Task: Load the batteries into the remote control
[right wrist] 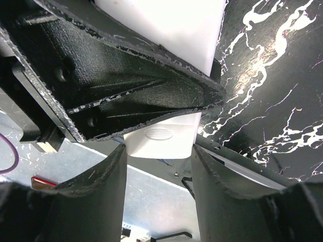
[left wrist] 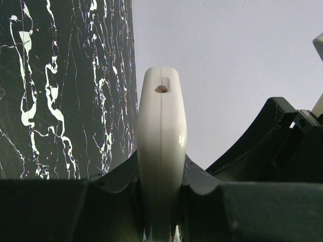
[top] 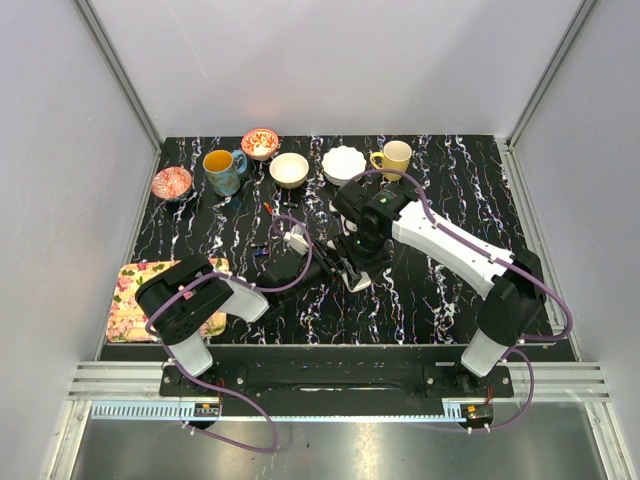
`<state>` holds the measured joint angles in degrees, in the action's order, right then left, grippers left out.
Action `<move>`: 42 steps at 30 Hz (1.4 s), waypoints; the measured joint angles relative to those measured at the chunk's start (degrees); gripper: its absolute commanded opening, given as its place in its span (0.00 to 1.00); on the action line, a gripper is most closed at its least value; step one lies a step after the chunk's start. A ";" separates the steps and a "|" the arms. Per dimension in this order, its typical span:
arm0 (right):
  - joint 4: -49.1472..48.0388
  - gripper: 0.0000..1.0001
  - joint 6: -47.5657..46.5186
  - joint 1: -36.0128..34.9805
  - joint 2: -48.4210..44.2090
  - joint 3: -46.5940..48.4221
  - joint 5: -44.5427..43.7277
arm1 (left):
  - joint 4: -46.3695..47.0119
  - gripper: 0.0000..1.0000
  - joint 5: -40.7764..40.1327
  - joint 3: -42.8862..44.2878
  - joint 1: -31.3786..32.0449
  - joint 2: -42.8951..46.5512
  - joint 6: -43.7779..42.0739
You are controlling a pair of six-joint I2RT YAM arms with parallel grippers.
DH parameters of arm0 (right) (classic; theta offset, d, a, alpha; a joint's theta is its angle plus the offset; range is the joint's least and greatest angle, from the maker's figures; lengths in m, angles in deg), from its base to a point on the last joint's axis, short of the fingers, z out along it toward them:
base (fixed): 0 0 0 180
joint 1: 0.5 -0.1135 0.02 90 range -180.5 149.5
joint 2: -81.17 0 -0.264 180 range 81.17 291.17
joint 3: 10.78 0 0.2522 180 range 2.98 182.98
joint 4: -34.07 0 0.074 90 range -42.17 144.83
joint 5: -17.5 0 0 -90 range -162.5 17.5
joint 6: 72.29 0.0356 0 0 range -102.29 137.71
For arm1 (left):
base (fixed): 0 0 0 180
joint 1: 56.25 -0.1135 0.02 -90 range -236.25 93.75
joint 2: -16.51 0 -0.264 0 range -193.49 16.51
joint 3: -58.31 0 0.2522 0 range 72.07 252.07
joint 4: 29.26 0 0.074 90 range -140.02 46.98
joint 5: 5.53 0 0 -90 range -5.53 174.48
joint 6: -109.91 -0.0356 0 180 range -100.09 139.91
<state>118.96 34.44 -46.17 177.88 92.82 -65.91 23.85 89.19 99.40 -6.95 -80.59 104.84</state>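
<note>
Left gripper (left wrist: 161, 201): closed on the remote (left wrist: 161, 146), which is gripped edge-on between the fingers; a small hole is seen near its free end.
Right gripper (right wrist: 159, 164): the fingers are set on either side of a white panel (right wrist: 159, 138) marked with a ribbed oval; the panel is gripped between them.
Remote's place: held at the middle of the table (top: 450, 200), where the two grippers are brought together.
Right wrist view: the left gripper's black body is seen just above the panel.
Back of table: mugs (top: 223, 170) and bowls (top: 289, 169) are ranged in a row.
</note>
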 measured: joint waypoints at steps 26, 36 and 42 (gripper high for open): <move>-0.13 0.54 -0.07 0.35 0.02 -0.07 0.00 | 0.22 0.00 -0.48 -0.02 0.00 -1.38 4.48; -0.68 0.63 -0.24 0.68 0.02 -0.13 -0.92 | 0.11 0.00 -0.46 1.03 -0.33 -2.23 5.05; -2.08 0.66 -0.22 0.83 0.07 -0.61 -1.16 | 1.99 0.00 -0.39 1.84 -0.35 -2.25 6.05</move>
<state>116.88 34.23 -45.34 177.94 92.21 -67.06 25.84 88.79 101.24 -7.30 -82.84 110.89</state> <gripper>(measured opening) 0.650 0.256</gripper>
